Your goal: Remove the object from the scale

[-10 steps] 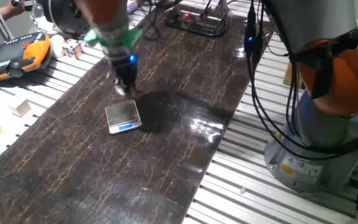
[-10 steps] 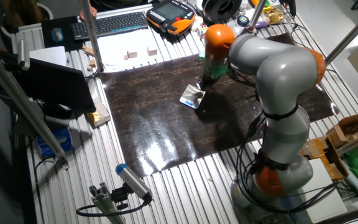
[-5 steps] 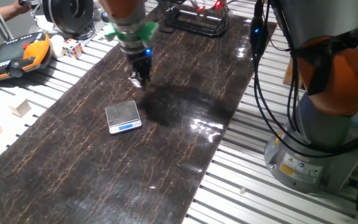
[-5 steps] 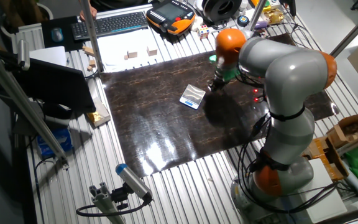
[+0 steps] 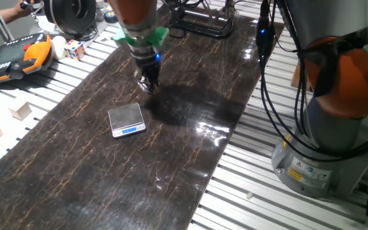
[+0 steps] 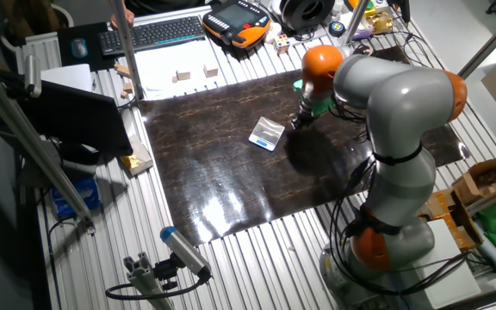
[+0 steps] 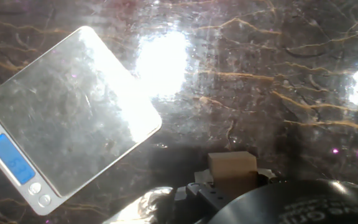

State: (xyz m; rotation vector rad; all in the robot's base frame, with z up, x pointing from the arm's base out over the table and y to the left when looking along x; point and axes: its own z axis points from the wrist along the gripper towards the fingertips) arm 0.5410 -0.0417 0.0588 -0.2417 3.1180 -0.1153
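The scale lies flat on the dark mat with its blue display lit and its platform bare; it also shows in the other fixed view and at the left of the hand view. My gripper is low over the mat just beyond the scale, to its far right, also seen in the other fixed view. In the hand view the gripper is shut on the tiny tan wooden cube, which is off the scale and close to the mat.
A Rubik's cube and an orange teach pendant lie at the far left. Pale wooden blocks sit left of the mat. A black metal frame stands at the mat's far end. The robot base is at the right.
My gripper has moved away from the scale's far edge, farther along the mat to the right, carrying the cube. The scale has not moved.
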